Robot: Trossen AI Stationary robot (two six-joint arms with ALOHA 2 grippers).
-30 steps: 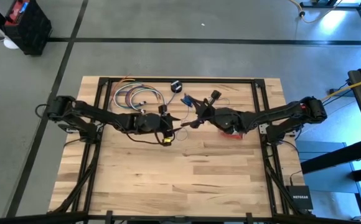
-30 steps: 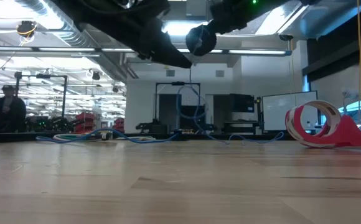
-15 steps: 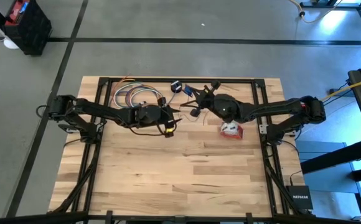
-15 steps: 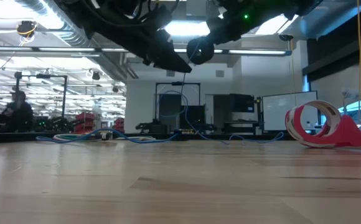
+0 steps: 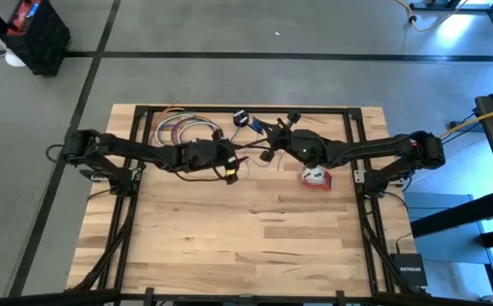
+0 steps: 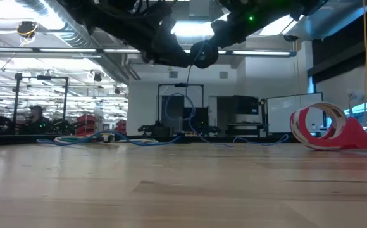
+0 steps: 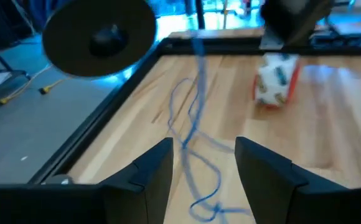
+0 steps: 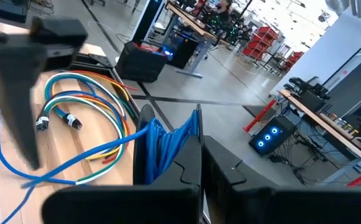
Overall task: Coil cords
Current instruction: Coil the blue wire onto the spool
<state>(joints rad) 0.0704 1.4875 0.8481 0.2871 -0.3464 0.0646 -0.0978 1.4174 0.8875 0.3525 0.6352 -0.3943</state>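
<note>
Cord (image 6: 186,107) hangs in a thin blue loop over the surface's (image 5: 255,221) far middle; left gripper (image 5: 240,154) waits beside it, fingers apart, likely to guide turns; right gripper (image 5: 268,150) is clamped on blue coils wound on a black spool; red-and-white tape dispenser lies rightmost.

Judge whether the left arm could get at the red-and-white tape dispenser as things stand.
Probably not directly: the right tool, shut on the blue cord, hangs between the open left tool and the red-and-white tape dispenser.

I'm in a big workshop: concrete floor (image 5: 229,76), ceiling ducts (image 6: 57,19), red parts bins (image 6: 92,120), equipment benches behind.
</note>
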